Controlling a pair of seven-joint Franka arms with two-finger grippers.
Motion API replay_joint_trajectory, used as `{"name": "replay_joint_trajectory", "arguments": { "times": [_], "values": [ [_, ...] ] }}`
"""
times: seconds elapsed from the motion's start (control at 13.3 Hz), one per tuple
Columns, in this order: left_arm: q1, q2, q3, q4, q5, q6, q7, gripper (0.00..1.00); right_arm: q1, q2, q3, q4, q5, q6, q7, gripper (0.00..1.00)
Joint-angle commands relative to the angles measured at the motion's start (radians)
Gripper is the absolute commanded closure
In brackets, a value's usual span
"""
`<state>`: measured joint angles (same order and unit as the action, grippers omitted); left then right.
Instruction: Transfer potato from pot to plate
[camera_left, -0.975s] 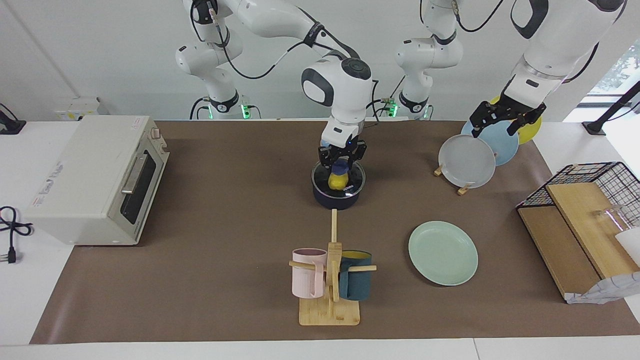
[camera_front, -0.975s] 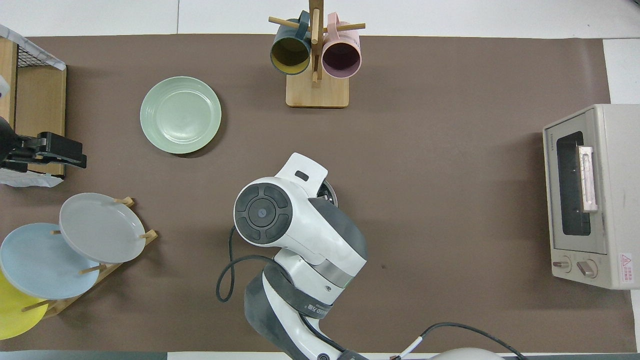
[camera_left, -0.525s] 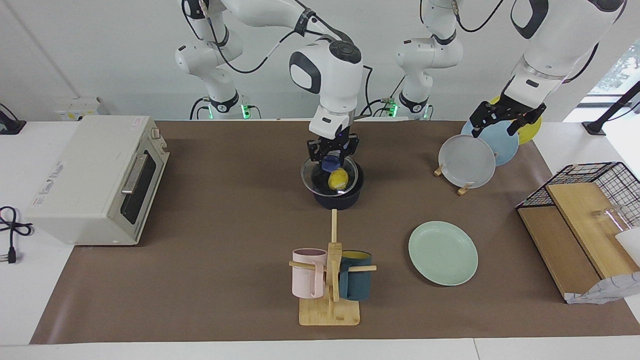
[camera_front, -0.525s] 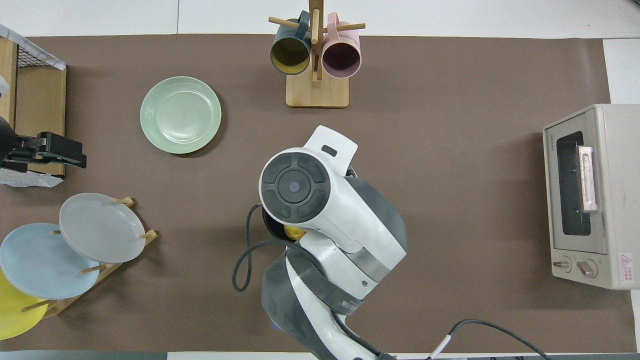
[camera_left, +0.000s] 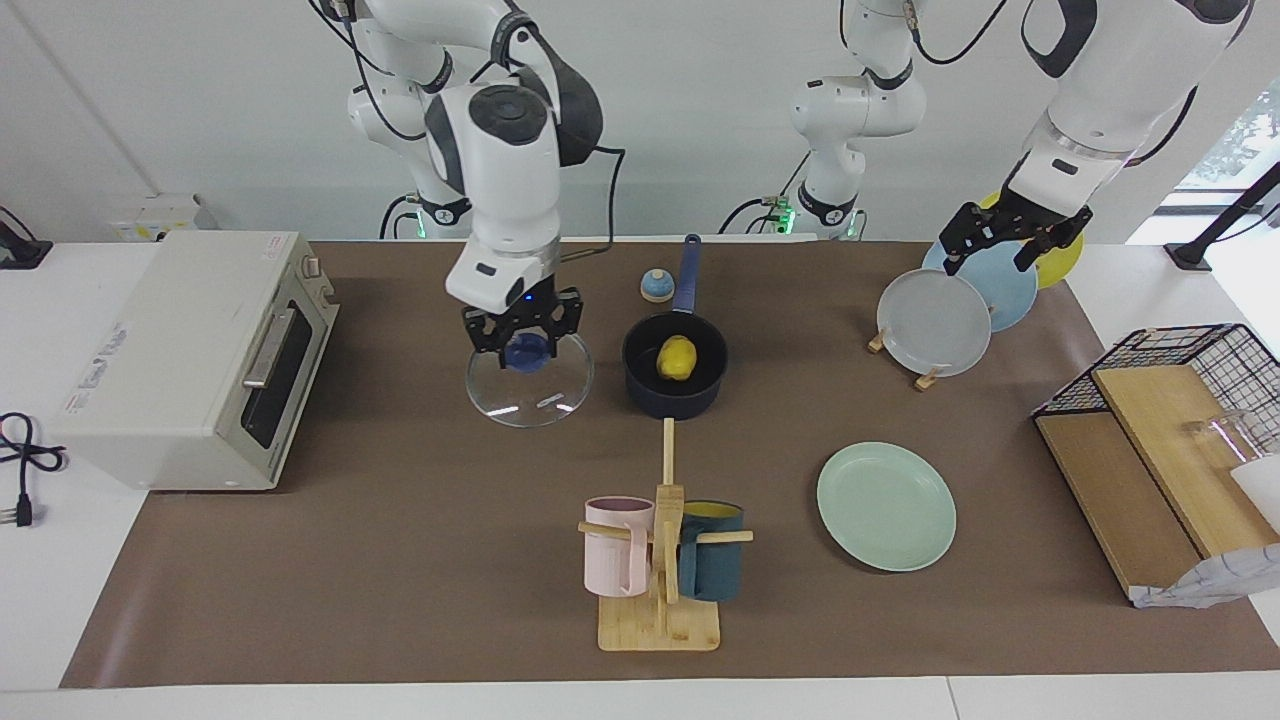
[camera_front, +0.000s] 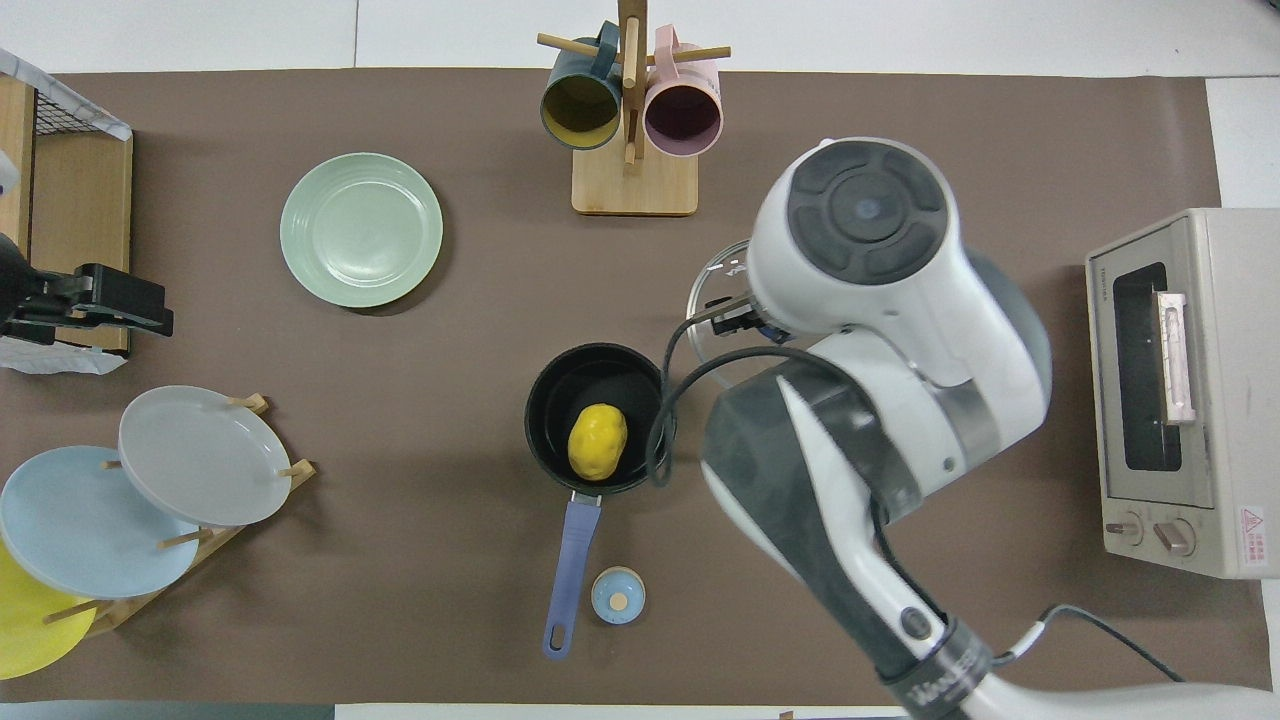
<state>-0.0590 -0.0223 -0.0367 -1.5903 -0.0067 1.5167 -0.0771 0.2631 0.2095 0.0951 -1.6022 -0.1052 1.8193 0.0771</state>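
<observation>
The yellow potato (camera_left: 677, 357) lies in the uncovered navy pot (camera_left: 675, 392), whose blue handle points toward the robots. Both show in the overhead view: potato (camera_front: 597, 441), pot (camera_front: 545, 392). My right gripper (camera_left: 527, 345) is shut on the blue knob of a glass lid (camera_left: 530, 390) and holds it over the mat, beside the pot toward the right arm's end. The arm hides most of the lid in the overhead view (camera_front: 712, 300). The mint-green plate (camera_left: 886, 506) (camera_front: 361, 229) lies bare, farther from the robots. My left gripper (camera_left: 1005, 245) waits open over the plate rack.
A mug tree (camera_left: 660, 560) with pink and teal mugs stands farther out than the pot. A small blue cap (camera_front: 618, 595) lies by the pot handle. A rack of grey, blue and yellow plates (camera_left: 935, 320), a toaster oven (camera_left: 200, 350) and a wire basket (camera_left: 1180, 400) stand at the table's ends.
My right gripper lifted the glass lid off the pot and carried it sideways toward the toaster oven. The pot and potato now show uncovered. The left arm has not moved.
</observation>
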Motion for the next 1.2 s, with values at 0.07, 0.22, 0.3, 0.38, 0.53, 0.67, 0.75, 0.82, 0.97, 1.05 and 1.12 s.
{"name": "replay_joint_trajectory", "arguments": {
  "times": [0.07,0.22,0.3,0.38,0.53,0.67,0.75,0.82,0.97,1.05,1.12],
  "values": [
    [0.010,-0.027,-0.006,-0.027,0.016,-0.001,0.005,0.00,-0.131,-0.028,0.014,-0.057,0.024,0.005,-0.172,0.84],
    [0.010,-0.027,-0.006,-0.027,0.016,-0.001,0.005,0.00,-0.211,-0.054,0.015,-0.137,0.024,0.059,-0.249,0.84],
    [0.010,-0.027,-0.005,-0.027,0.016,-0.001,0.005,0.00,-0.246,-0.068,0.015,-0.192,0.024,0.116,-0.293,0.83],
    [0.010,-0.027,-0.006,-0.027,0.016,-0.001,0.005,0.00,-0.274,-0.070,0.015,-0.226,0.024,0.159,-0.315,0.83],
    [0.010,-0.027,-0.006,-0.027,0.016,-0.001,0.005,0.00,-0.314,-0.064,0.014,-0.277,0.024,0.219,-0.321,0.83],
    [0.010,-0.027,-0.006,-0.027,0.016,-0.001,0.005,0.00,-0.353,-0.064,0.014,-0.361,0.024,0.338,-0.347,0.83],
    [0.008,-0.027,-0.006,-0.027,0.016,-0.001,0.004,0.00,-0.370,-0.059,0.014,-0.384,0.024,0.369,-0.352,0.83],
    [-0.001,-0.027,-0.006,-0.027,0.016,0.000,0.004,0.00,-0.383,-0.038,0.014,-0.386,0.024,0.386,-0.352,0.83],
    [-0.007,-0.025,-0.012,-0.027,0.014,0.008,0.004,0.00,-0.400,-0.007,0.014,-0.386,0.024,0.414,-0.352,0.83],
    [-0.007,-0.025,-0.014,-0.025,0.011,0.017,0.004,0.00,-0.400,-0.002,0.014,-0.390,0.025,0.414,-0.349,0.82],
    [-0.010,-0.025,-0.014,-0.025,0.010,0.029,0.004,0.00,-0.406,0.008,0.014,-0.403,0.025,0.420,-0.343,0.81]
  ]
}}
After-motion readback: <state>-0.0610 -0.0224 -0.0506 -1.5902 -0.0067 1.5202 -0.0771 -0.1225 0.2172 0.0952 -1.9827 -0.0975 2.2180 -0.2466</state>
